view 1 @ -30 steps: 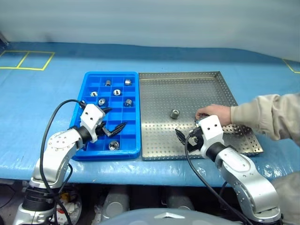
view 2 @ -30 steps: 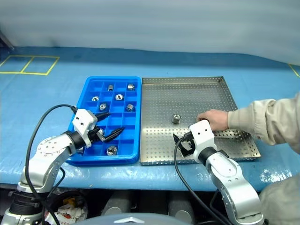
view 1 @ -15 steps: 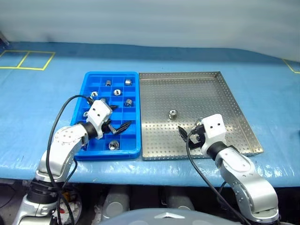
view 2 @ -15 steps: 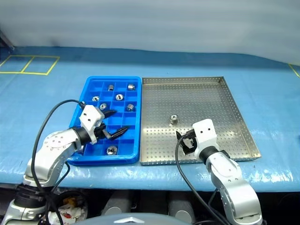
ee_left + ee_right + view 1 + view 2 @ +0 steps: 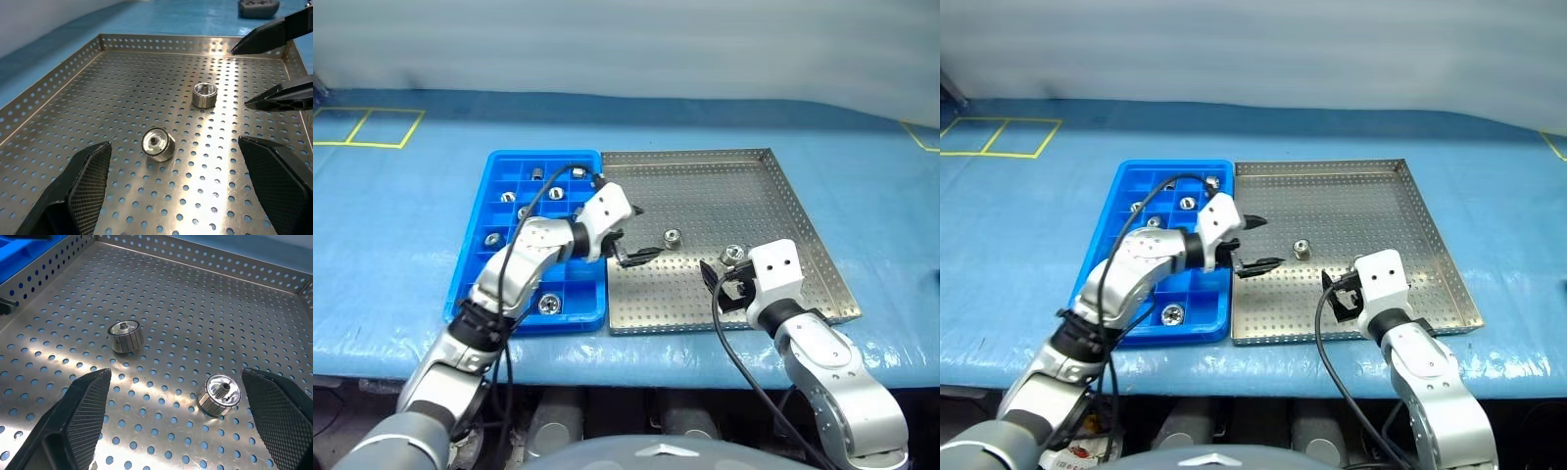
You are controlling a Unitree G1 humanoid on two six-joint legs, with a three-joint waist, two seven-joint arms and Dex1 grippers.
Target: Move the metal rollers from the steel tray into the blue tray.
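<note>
Head view, rollers: two metal rollers [image 5: 673,236] [image 5: 735,254] lie on the steel tray [image 5: 773,211], mid-floor; others, at least eight, sit in the blue tray [image 5: 480,257].
Change: person's hand gone; second roller added.
Left gripper [image 5: 636,233]: swung over, open, roller at 3 o'clock.
Right gripper [image 5: 718,283]: open, roller at 12.
Room: open floor, low rim.

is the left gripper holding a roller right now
No, the left gripper hangs open over the steel tray, nothing between its fingers, while two metal rollers lie loose on the perforated floor.
</note>
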